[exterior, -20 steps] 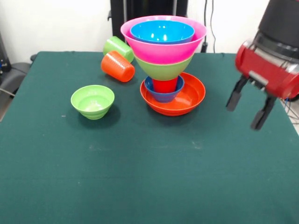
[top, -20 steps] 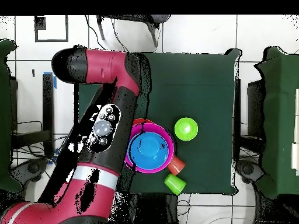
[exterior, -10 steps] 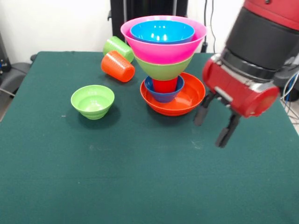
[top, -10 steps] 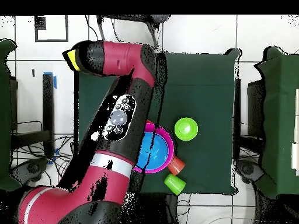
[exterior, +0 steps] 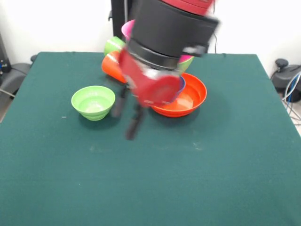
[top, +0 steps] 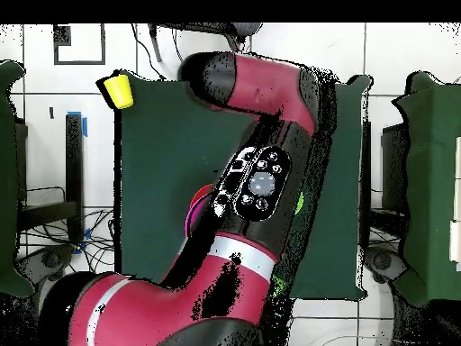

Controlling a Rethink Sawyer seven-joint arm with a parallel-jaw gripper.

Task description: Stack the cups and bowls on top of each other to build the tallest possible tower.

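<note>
gripper (exterior: 126, 120) hangs blurred high up, well in front of small green bowl (exterior: 93, 102), fingers seemingly spread, empty; arm hides most of the tower (exterior: 190, 96) on the bench (exterior: 225, 160).

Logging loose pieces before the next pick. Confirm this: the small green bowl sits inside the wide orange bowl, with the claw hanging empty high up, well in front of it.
Not right. The front view shows the small green bowl standing alone on the table, apart from the wide orange bowl and on the other side of the arm. The rest holds: the claw hangs empty high up, well in front of the small green bowl.
</note>
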